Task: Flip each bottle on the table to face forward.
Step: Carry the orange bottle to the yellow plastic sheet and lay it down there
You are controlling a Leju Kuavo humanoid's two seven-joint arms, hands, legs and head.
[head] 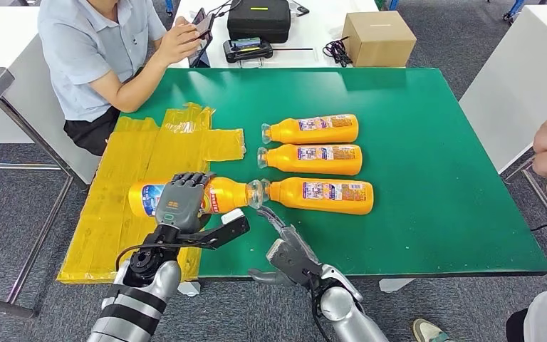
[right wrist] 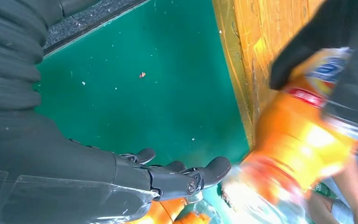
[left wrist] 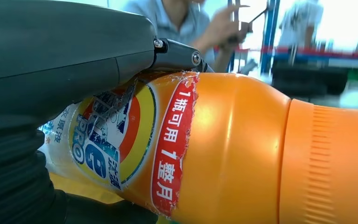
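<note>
Four bottles: three lie in a column on the green table (head: 434,178), caps toward 9 o'clock; the fourth bottle (head: 221,194) is held above the yellow tape (head: 124,178), cap toward 3 o'clock.
Left hand (head: 179,203): mine, fingers wrapped over the fourth bottle's label, gripping it.
Right hand (head: 288,249): fingers spread, holding nothing, at 5 o'clock from that cap.
Axis: runs 9-to-3; my left hand is nearer, so I judge the turn is its job.

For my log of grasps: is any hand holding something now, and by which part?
The left hand grips the bottle above the yellow tape around its labelled body. The right hand holds nothing.
</note>
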